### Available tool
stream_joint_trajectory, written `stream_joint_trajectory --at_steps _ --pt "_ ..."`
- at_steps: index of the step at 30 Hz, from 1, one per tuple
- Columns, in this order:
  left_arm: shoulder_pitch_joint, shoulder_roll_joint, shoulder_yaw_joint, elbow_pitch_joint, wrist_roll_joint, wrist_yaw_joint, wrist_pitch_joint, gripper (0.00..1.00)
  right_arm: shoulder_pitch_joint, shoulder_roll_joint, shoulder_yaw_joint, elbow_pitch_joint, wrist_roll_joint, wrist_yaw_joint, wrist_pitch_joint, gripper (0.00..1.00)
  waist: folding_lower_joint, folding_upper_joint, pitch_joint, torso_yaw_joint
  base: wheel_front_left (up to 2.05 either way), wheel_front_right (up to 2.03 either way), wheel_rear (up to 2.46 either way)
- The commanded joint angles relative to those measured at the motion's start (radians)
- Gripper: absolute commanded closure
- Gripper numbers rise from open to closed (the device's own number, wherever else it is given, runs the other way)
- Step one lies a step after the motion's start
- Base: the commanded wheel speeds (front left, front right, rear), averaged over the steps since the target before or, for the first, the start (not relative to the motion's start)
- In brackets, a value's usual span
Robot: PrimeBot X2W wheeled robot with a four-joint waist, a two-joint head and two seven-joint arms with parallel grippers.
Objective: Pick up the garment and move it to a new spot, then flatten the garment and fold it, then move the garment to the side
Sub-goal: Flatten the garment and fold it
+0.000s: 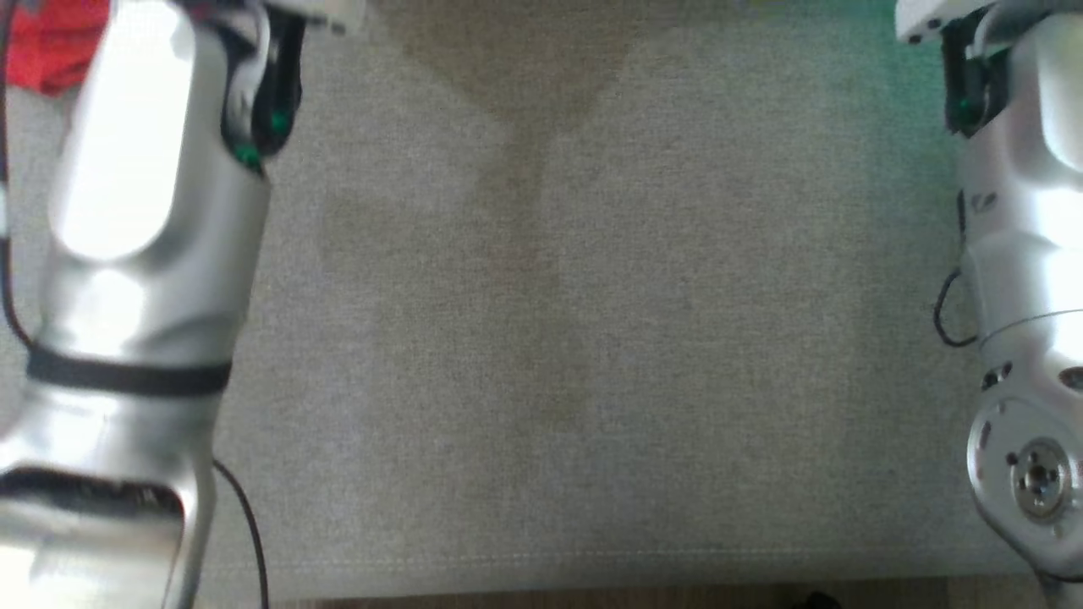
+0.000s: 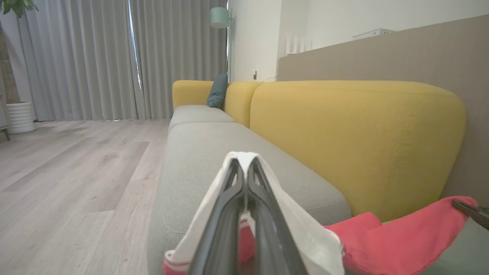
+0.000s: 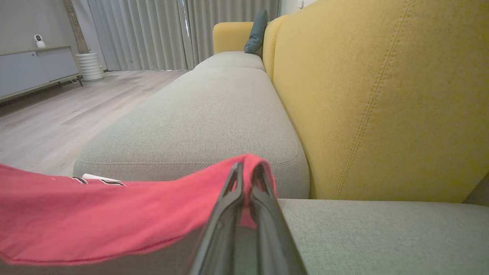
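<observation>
**Left wrist view: left gripper (image 2: 244,164) and right gripper (image 3: 247,168) both clamped on the garment (image 3: 95,217)**

Closest to the left wrist camera, the left gripper's two dark fingers (image 2: 225,229) are pressed together with no gap. A white fold of the garment is draped over their tips. From that fold, red cloth runs to the right edge of that view. There a dark fingertip (image 2: 471,211) of the right gripper pinches its far corner.

In the right wrist view, the right gripper's fingers are likewise drawn narrow, with a red edge wrapped over their tips. The rest of the cloth stretches away to that view's left and shows part of a black-and-white print. So the garment spans between the two grippers above the grey seat cushion (image 1: 592,338). Whether it touches the cushion cannot be told.

The head view shows the left forearm (image 1: 144,254) and the right forearm (image 1: 1024,254) at either side, with seat fabric between them. A patch of red sits in the top left corner, beside the left forearm.

Behind the seat rises the yellow backrest (image 2: 355,141). Farther along the sofa, a teal pillow (image 2: 217,91) leans against the backrest near the far armrest. Beside the sofa lies a pale wooden floor (image 2: 76,172). At the far end of the room are grey curtains (image 2: 95,57), a pale green lamp shade (image 2: 219,17), a white planter (image 2: 19,116) and a low grey sideboard (image 3: 34,72).
</observation>
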Motion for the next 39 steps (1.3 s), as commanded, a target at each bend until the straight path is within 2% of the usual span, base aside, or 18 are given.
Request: stream_joint_trajectory --at_steps 1,10,17,22,26,31,32,39 --pt "0.005 0.037 0.037 -0.068 -0.009 -0.004 -0.006 1.00 -0.002 0.021 0.019 -0.026 0.019 0.007 -0.010 1.00 0.0000 0.0000 -0.011 -0.003 0.00 0.00 0.00" --pt "0.353 0.057 0.058 -0.293 -0.045 -0.029 -0.006 1.00 0.156 0.022 0.100 -0.023 0.170 0.007 -0.010 1.00 0.0000 0.0000 -0.108 -0.022 0.00 0.00 0.00" --pt "0.642 0.082 0.036 -0.462 -0.067 -0.007 0.008 1.00 0.325 0.021 0.182 -0.076 0.266 0.007 -0.010 1.00 0.0000 0.0000 -0.195 -0.028 0.00 0.00 0.00" --pt "0.828 0.078 0.010 -0.552 -0.087 0.026 0.027 1.00 0.485 -0.019 0.208 -0.147 0.321 0.007 0.008 1.00 0.0000 0.0000 -0.266 -0.010 0.00 0.00 0.00" --pt "0.959 0.072 -0.015 -0.602 -0.096 0.049 0.028 1.00 0.638 -0.040 0.178 -0.252 0.375 0.007 0.031 1.00 0.0000 0.0000 -0.329 0.003 0.00 0.00 0.00" --pt "1.116 0.078 -0.031 -0.666 -0.107 0.088 0.036 1.00 0.858 -0.038 0.129 -0.470 0.392 0.007 0.091 1.00 0.0000 0.0000 -0.394 0.006 0.00 0.00 0.00" --pt "1.116 0.078 -0.031 -0.666 -0.107 0.088 0.036 1.00 0.858 -0.038 0.129 -0.470 0.392 0.007 0.091 1.00 0.0000 0.0000 -0.394 0.006 0.00 0.00 0.00" --pt "1.293 0.099 -0.031 -0.744 -0.133 0.127 0.045 1.00 1.173 0.002 0.075 -0.848 0.371 0.007 0.252 1.00 0.0000 0.0000 -0.435 -0.005 0.00 0.00 0.00"
